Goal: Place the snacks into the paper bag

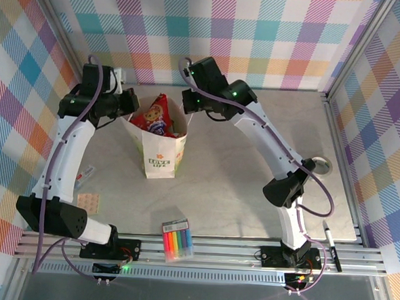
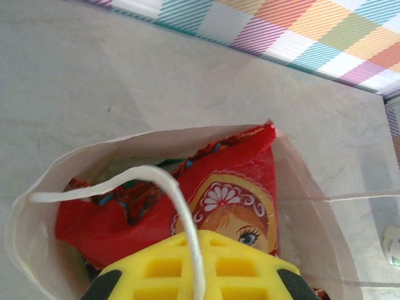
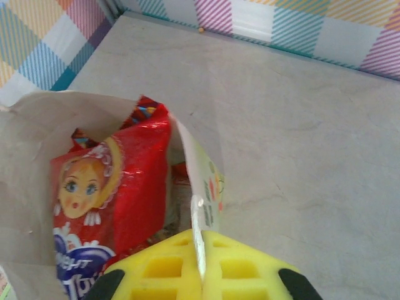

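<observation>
My left gripper (image 2: 199,265) is clamped on the twisted handle (image 2: 119,180) of the paper bag (image 1: 160,158), and my right gripper (image 3: 201,265) pinches its other handle. The large red packet (image 1: 154,116) stands inside, poking out the top.

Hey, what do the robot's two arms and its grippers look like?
The left arm and right arm have white links, black joints and a purple cable running alongside. The left gripper and right gripper have yellow fingers with square holes and black corners.

A large red packet (image 1: 154,116) sticks up from the upright paper bag (image 1: 163,160).
</observation>
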### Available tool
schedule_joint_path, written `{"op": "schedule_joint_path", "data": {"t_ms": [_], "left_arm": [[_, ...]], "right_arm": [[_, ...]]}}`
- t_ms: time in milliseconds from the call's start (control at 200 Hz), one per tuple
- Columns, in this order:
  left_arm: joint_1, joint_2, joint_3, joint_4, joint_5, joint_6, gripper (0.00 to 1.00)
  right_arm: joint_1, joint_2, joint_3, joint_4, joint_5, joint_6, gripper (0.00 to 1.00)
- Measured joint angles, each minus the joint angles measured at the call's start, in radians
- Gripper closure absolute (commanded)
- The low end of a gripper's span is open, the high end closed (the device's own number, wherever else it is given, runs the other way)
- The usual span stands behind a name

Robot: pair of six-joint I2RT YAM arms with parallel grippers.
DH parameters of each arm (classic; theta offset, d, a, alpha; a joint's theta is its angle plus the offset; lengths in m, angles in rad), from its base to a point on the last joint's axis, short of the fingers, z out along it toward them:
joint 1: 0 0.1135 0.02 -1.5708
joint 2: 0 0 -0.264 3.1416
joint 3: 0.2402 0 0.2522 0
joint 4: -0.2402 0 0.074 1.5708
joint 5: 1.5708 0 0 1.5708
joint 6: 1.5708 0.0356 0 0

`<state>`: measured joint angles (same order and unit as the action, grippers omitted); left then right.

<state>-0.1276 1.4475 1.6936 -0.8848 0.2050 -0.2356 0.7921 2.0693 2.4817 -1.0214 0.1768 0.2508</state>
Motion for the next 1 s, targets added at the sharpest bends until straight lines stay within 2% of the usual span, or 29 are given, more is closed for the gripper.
{"op": "schedule_joint_path", "data": {"t_ms": [245,440,805,1000], "left_arm": [[-0.077,0.071,0.153,-0.064,-0.005,0.024,1.0],[-0.12,0.143,0.267,-0.102,0.029,0.048,1.0],[-0.237,0.254,0.412,-0.1,0.075,0.086,1.0],[-0.252,0.27,0.46,-0.093,0.082,0.095,1.0]], "right_arm": [[-0.027,0.0,0.005,0.0,-0.004,-0.012,1.0],[-0.062,-0.005,0.091,-0.032,0.019,-0.043,1.0],[-0.11,-0.15,0.071,-0.085,0.111,-0.1,1.0],[-0.135,-0.194,0.041,-0.095,0.153,-0.118,1.0]]}}
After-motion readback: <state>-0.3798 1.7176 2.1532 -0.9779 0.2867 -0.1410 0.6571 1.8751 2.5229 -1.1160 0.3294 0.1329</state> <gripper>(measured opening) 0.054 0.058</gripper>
